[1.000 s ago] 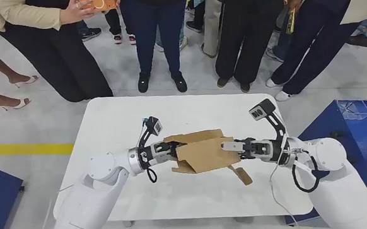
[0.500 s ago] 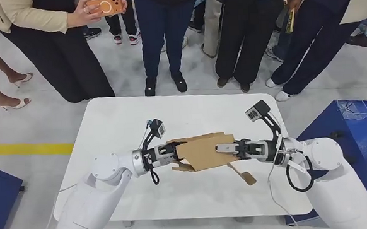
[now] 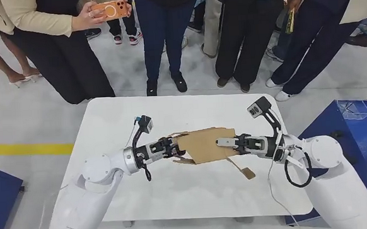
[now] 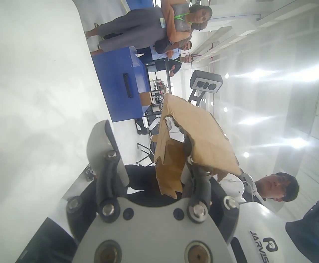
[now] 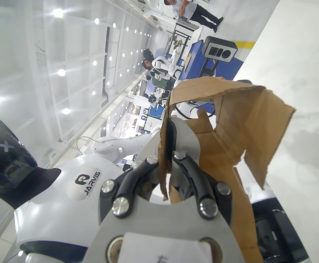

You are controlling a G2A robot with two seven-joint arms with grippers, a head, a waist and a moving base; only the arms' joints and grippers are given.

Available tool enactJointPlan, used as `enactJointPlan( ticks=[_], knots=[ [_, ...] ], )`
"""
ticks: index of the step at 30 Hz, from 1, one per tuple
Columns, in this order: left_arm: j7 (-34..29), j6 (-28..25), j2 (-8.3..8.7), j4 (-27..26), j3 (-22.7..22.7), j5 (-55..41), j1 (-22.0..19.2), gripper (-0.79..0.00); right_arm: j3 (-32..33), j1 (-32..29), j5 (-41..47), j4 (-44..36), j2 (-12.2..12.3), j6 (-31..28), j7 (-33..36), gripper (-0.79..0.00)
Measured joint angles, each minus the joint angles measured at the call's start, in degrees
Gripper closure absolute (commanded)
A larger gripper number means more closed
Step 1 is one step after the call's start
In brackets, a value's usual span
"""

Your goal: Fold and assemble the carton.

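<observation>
Carton [image 3: 204, 146] brown, part-folded, lifted over the middle of the table [image 3: 114, 125], spanning between both grippers. Loose flap [image 3: 242, 169] hangs off its near right corner toward the table top, cannot tell if it touches. Right gripper [image 5: 165, 129] over the table's right half, clamped on a carton panel edge with the cardboard pinched between its two fingers. Left gripper [image 3: 174, 146] at the carton's left end, jaws spread wide: one finger [image 4: 106, 147] stands free in air, the other sits against the torn cardboard edge, nothing pinched. Carton edges ragged, panels bowed open. Past the table's right edge a blue cabinet [image 3: 361, 129] with a clear box [image 3: 352, 108] on top; off the table's left edge a yellow floor line [image 3: 28, 149]
</observation>
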Motion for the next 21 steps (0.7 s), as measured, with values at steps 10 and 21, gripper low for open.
enactJointPlan(
  ticks=[10,21],
  knots=[
    [5.6,-8.4,1.40,-6.5,-7.1,4.9,5.6,-0.785,2.0,0.3,10.0,3.1,-0.2,4.2,-2.9,0.000],
    [6.7,-2.6,2.28,-14.9,-8.4,13.9,8.1,-0.785,2.0,0.1,5.0,2.2,0.2,1.9,0.6,0.000]
  ],
)
